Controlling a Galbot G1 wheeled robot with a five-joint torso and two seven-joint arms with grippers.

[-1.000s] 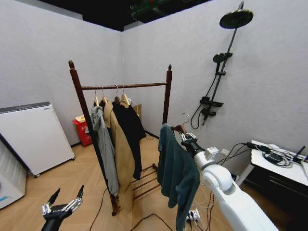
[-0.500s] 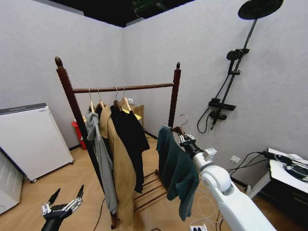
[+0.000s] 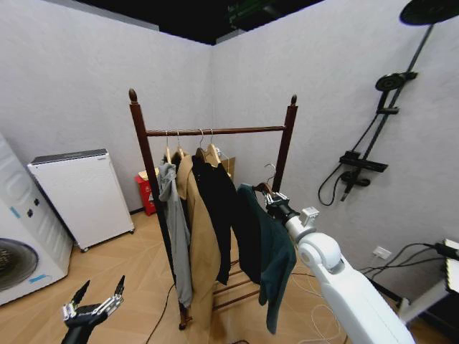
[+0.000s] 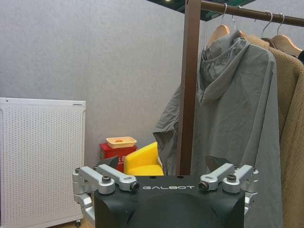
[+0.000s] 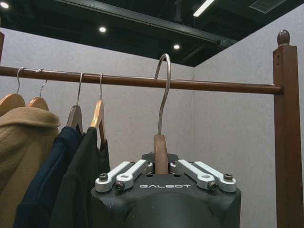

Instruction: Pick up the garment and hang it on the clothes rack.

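Since earlier: right gripper [image 3: 271, 200] carried garment [image 3: 271, 252] closer to clothes rack [image 3: 215, 132] | garment hangs long axis vertical, just beside rack's right upright, hanger hook [image 5: 164, 90] up below bar | right arm extended, clamping hanger | left gripper [image 3: 93, 307] low, fingers spread

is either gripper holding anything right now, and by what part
The right gripper grips the neck of a wooden hanger carrying the teal garment, just below its metal hook. The left gripper hangs low, open and empty.
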